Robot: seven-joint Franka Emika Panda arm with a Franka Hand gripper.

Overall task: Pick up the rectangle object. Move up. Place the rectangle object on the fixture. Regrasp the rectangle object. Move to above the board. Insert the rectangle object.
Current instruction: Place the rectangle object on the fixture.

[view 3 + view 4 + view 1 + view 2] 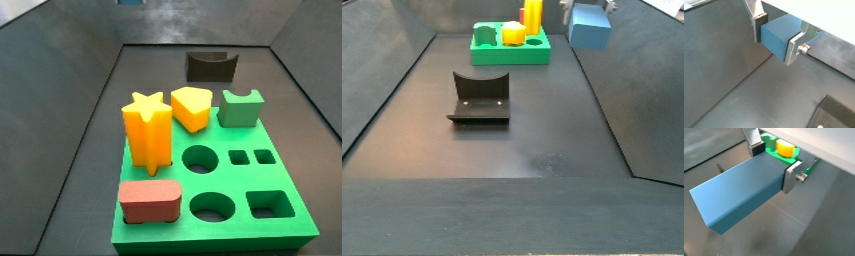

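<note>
While held up in the air, well above the dark floor (529,150): the rectangle object (737,193), blue-grey, clamped between the two silver fingers (794,47) of the gripper (777,34), jaws closed on its two opposite faces, touching no surface.

Largest in view, the board (234,232): bright green, flat on the floor, seen with round and square holes in a side view. Stood in the board: an orange star-shaped piece (148,135), tall and upright; a yellow piece (191,107) just beside it; a green notched block (241,107) at the far corner; a red rounded block (148,201) at the near corner. Left open: two round holes and three square ones.

Next in size, the fixture (480,97): dark, on its base plate, alone on the floor, well apart from the board, with a curved notch in its upright part.

Then the blue block again, seen in a side view (589,28) up beside the right wall, toward the end of the enclosure away from the board. Block jutted far out past the fingertips in a wrist view.

Smallest: a screw (802,176) on the side of one finger.
</note>
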